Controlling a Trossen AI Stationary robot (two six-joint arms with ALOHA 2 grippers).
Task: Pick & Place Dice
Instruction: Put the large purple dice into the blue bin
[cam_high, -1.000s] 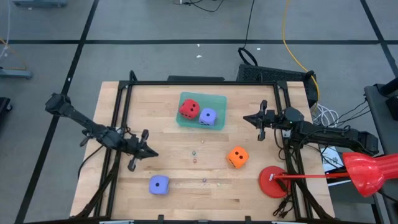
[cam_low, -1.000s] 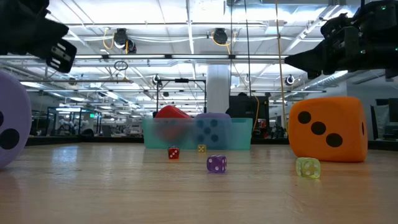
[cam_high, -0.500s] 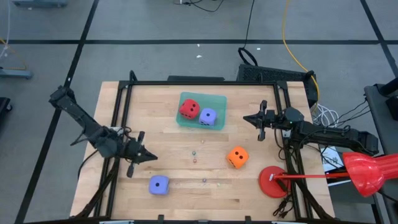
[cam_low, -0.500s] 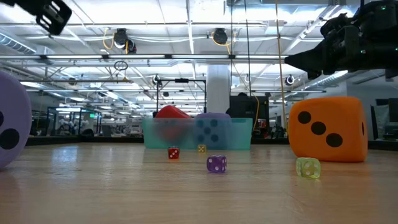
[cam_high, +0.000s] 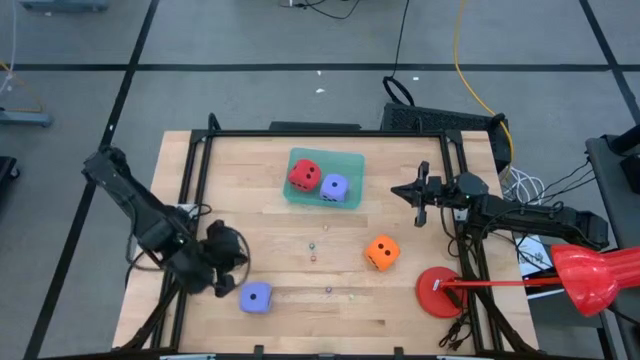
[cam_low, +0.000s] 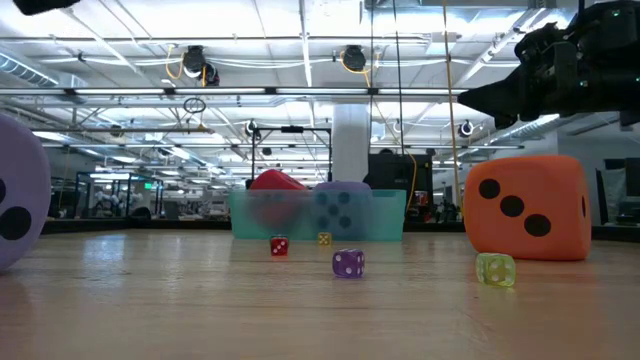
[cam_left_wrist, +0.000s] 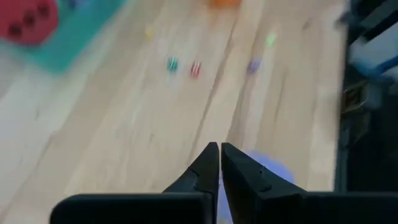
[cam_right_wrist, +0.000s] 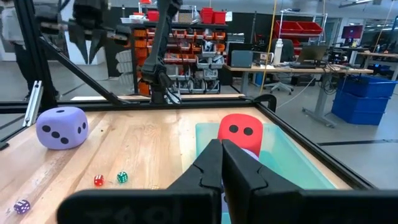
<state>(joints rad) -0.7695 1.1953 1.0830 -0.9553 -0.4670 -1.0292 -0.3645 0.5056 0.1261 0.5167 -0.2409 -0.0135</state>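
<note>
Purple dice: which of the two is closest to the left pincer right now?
The loose purple die on the bare wood near the table's front edge, right beside the left pincer. The other purple die sits in the teal tray beside the red die.

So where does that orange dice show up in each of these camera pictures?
High view: the orange dice lies right of centre on the table, below the teal tray.
Low view: it looms big at the right, right of the tray.
Left wrist view: just a blurred orange bit at the top edge.
Right wrist view: not in it.
Shared landmark: the teal tray.
</note>
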